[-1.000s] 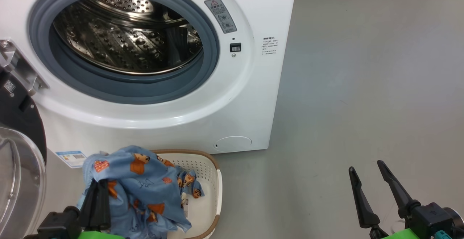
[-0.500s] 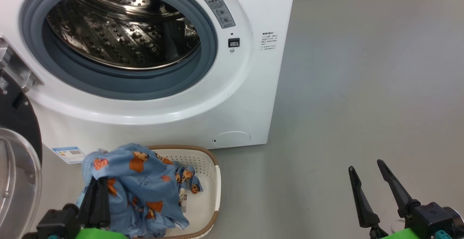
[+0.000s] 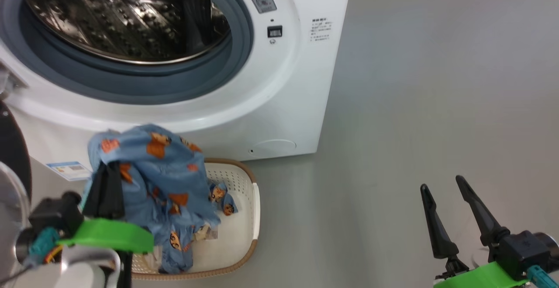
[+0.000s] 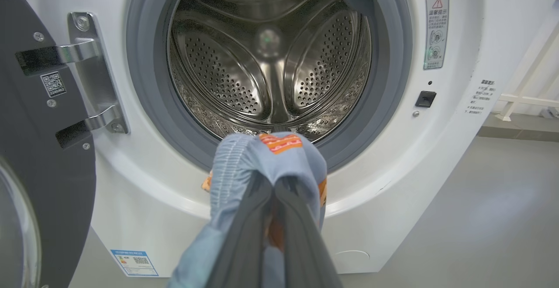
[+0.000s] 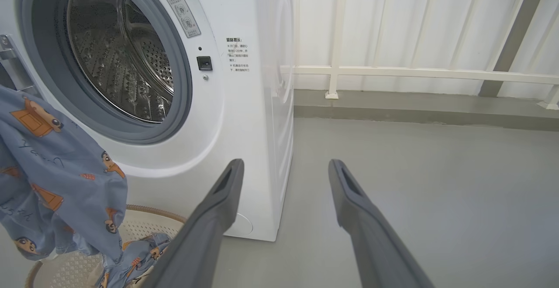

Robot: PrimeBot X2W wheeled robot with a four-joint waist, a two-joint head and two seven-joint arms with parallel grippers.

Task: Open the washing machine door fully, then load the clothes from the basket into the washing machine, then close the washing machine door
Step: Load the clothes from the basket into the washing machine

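Before the drum (image 4: 227, 74), clothes (image 4: 244, 170) in jaws, left wrist view

On floor (image 3: 415, 104), just before washing machine (image 3: 284, 104), basket (image 3: 256, 200) set. In it, clothes (image 3: 161, 166) partly laid, partly held above. At left of machine, door (image 4: 52, 183) swung open.

The drum mouth (image 4: 270, 61) gapes wide, ringed by the grey rubber seal (image 4: 144, 104), with deep steel space behind it. The door (image 4: 43, 170) is swung out on its hinge (image 4: 91, 74) and walls off the left side. Low in front of the washing machine (image 3: 284, 104), the basket (image 3: 255, 200) and the clothes (image 3: 153, 170) clamped in the left gripper (image 3: 105, 183) crowd the approach (the cloth hangs before the white panel below the mouth). To the right, bare grey floor (image 3: 436, 83) surrounds the spread right gripper (image 3: 441, 183). A white railing (image 5: 393, 72) bounds it behind.
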